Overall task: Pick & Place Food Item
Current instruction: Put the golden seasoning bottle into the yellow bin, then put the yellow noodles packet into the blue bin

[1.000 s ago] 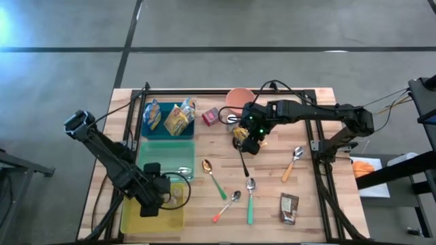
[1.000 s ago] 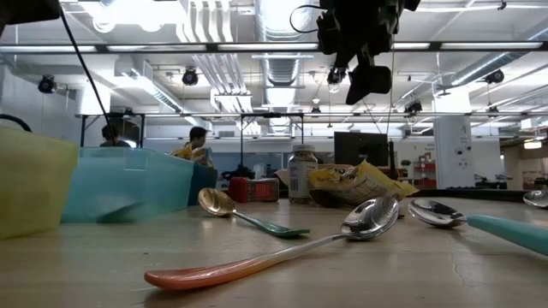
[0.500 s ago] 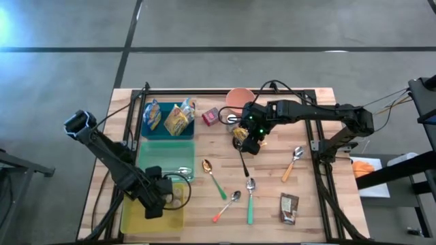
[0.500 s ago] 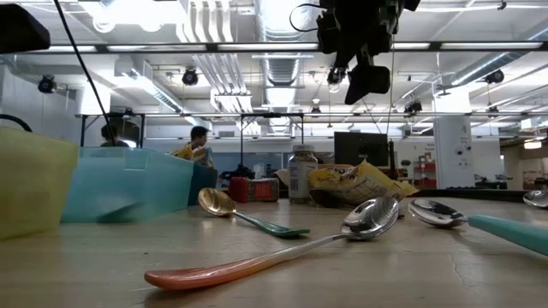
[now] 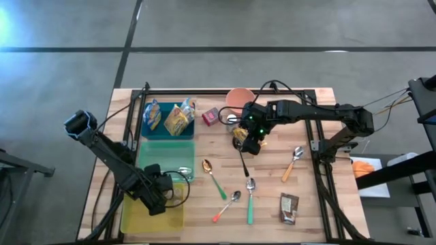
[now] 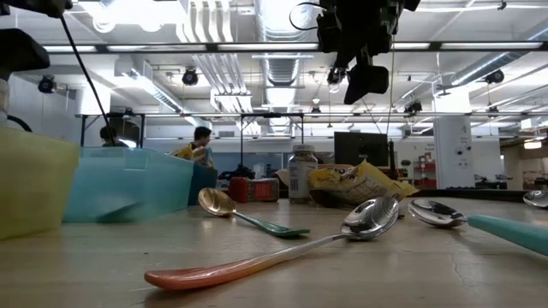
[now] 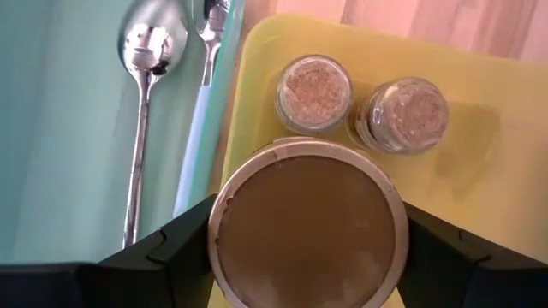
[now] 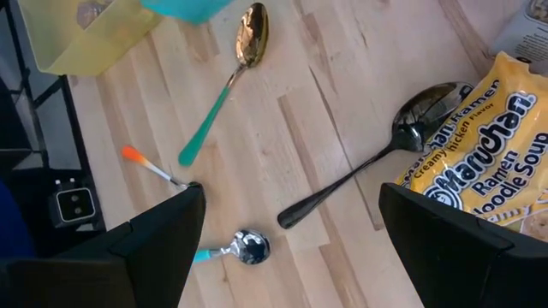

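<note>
1. At the near left, the left gripper [image 5: 160, 196] hangs over the yellow bin [image 5: 133, 216], its fingers clenched on a wide brown-lidded jar [image 7: 304, 227]. The jar is upright and not yet set down, as far as I can judge.
2. Two small spice jars [image 7: 314, 92] stand on the bin floor just beyond the held jar. To place it well, I would lower it straight down onto the bare floor on the near side of them and let go only once it rests flat.
3. The bin's far wall is close to the jar, and beyond it lies the teal bin [image 5: 153, 153] with two spoons [image 7: 150, 51]. Drifting farther back risks catching that rim.
4. Mid-table, near the front, three loose spoons [image 5: 227, 205] and a brown packet [image 5: 289, 207] lie well clear of the left arm.
5. Farther back, the right gripper [image 8: 291, 222] hovers with its fingers spread wide and nothing between them, above a ramen packet [image 8: 479, 154] and a dark spoon [image 8: 377, 158] that touches it.
6. At the far edge, the pink bowl [image 5: 239, 97] and the blue bin [image 5: 167, 131] of snack packs leave open board to the right and front of the ramen.
</note>
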Available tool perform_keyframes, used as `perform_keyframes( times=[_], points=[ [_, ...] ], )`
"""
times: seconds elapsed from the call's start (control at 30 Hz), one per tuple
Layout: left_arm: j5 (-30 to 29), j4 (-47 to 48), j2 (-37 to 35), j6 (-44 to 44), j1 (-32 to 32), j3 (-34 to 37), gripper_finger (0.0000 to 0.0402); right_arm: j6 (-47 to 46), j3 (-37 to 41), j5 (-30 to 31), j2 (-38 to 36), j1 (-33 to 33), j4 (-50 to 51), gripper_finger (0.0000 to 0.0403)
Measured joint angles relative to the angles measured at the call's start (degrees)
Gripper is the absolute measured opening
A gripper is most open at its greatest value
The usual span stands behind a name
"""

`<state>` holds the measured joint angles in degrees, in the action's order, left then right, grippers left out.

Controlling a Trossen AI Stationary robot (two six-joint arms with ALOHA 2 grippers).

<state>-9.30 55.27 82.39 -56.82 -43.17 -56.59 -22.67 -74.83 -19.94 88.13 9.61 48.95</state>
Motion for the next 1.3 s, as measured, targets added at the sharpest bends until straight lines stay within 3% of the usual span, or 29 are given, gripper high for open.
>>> perform_keyframes(
  times=[0.33,0.53,0.63,0.97,1.17,1.3],
  points=[
    [-0.6,-0.9,-0.2,0.8,0.0,1.4,0.0277,0.2,0.0,0.0,0.0,0.0,0.0,0.0344],
    [-0.5,-1.5,0.1,0.8,0.1,1.8,0.037,0.2,0.0,0.1,0.0,0.0,0.0,0.0344],
    [-0.1,-1.5,0.0,-0.1,0.2,1.7,0.0391,0.2,0.0,0.1,0.0,0.0,0.0,0.0344],
    [10.2,-0.7,-0.7,-2.2,3.4,-0.4,0.0375,0.7,0.0,3.4,0.0,0.0,0.2,0.0344],
    [9.6,6.0,-1.5,-1.9,4.3,-5.3,0.0375,3.2,0.0,6.0,0.0,0.1,0.4,0.0344],
    [7.0,12.5,-2.3,-2.2,4.3,-8.6,0.0375,6.2,0.1,14.6,0.0,-0.5,2.5,0.0344]
  ],
)
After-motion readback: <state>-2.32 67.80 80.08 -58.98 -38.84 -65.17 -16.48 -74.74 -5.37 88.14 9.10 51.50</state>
